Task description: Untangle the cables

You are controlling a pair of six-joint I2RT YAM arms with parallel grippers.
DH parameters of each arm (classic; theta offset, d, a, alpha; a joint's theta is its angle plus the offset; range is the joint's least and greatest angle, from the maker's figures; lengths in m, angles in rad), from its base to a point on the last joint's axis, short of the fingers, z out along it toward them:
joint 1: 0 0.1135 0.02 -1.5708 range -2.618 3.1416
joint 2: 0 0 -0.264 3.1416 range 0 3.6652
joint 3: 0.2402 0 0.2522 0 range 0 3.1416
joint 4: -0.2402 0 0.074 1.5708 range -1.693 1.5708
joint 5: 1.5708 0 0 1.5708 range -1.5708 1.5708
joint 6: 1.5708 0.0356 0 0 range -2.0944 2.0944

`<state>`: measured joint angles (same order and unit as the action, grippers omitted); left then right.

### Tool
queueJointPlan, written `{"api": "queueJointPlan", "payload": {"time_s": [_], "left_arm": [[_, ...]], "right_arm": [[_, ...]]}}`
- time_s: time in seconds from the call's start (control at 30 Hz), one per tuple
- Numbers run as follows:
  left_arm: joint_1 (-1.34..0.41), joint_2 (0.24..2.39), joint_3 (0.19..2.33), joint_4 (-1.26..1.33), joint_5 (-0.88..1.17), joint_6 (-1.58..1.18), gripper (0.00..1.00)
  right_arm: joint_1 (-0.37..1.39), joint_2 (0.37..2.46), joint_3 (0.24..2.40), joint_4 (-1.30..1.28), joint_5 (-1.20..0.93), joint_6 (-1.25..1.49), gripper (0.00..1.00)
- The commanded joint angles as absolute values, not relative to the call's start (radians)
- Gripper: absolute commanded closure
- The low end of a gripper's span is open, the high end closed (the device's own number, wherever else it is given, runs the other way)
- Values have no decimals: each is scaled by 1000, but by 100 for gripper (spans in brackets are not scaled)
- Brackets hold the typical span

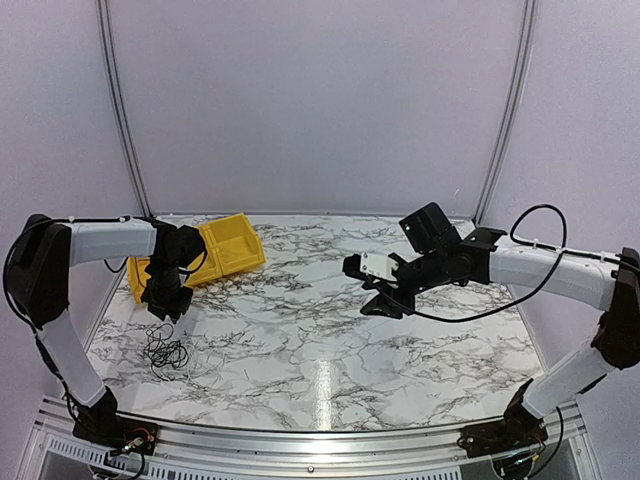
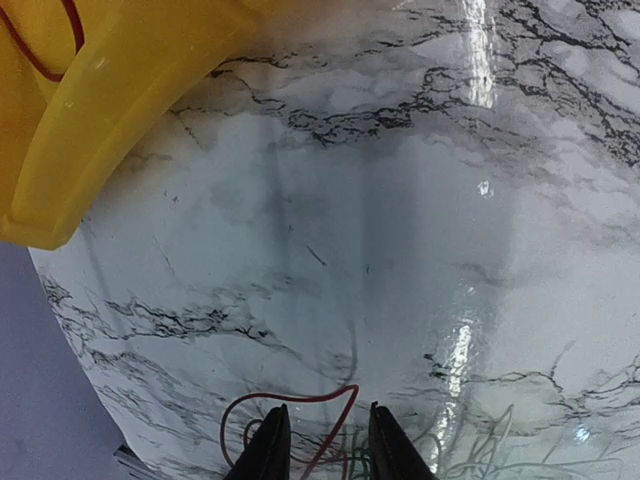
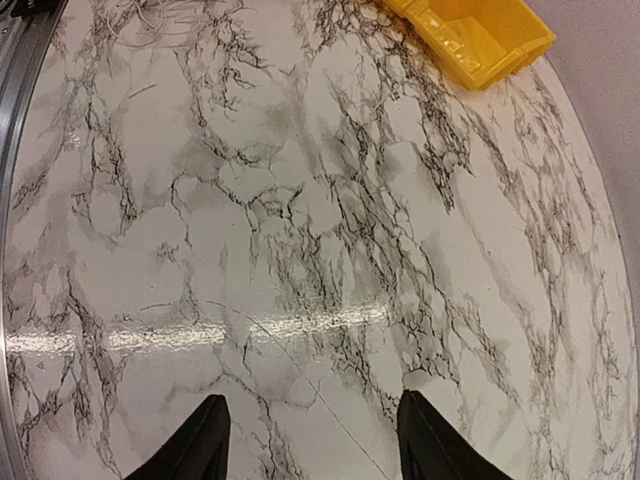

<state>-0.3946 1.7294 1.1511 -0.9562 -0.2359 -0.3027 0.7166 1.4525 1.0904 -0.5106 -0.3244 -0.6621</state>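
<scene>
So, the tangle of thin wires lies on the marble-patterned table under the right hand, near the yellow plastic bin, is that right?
Not quite: the tangle of thin wires lies on the marble-patterned table under the left hand, not the right hand, near the yellow plastic bin. The top external view shows it.

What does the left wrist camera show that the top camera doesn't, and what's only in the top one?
Only the left wrist view: a red wire looping between the parted fingers of the left gripper, pale strands beside it, and a red strand inside the yellow bin.
Only the top view: both arms whole, the right gripper over mid-table, and the cables as one small dark tangle.
Both: the bin, the marble table, the tangle and the left gripper above it.
</scene>
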Motion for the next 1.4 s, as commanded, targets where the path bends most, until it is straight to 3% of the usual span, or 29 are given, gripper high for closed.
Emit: {"api": "queueJointPlan", "payload": {"time_s": [0.0, 0.23, 0.4, 0.6, 0.8, 1.1, 1.37], "left_arm": [[-392, 1765, 1182, -1005, -270, -243, 73], [-391, 1779, 1192, -1047, -291, -236, 72], [-391, 1779, 1186, -1059, -267, -248, 79], [-391, 1713, 1214, -1066, -241, -271, 100], [-398, 1565, 1265, -1039, -129, -278, 100], [-487, 1335, 1261, -742, 287, -323, 100], [-576, 1320, 1189, -324, 443, -527, 100]], "right_arm": [[708, 1409, 1074, -497, -304, -663, 42], [707, 1420, 1079, -495, -303, -666, 42], [709, 1449, 1108, -498, -316, -661, 42], [708, 1483, 1145, -507, -348, -650, 42], [712, 1541, 1221, -506, -394, -617, 43], [745, 1643, 1403, -463, -418, -555, 45], [790, 1748, 1609, -441, -477, -440, 48]]}}
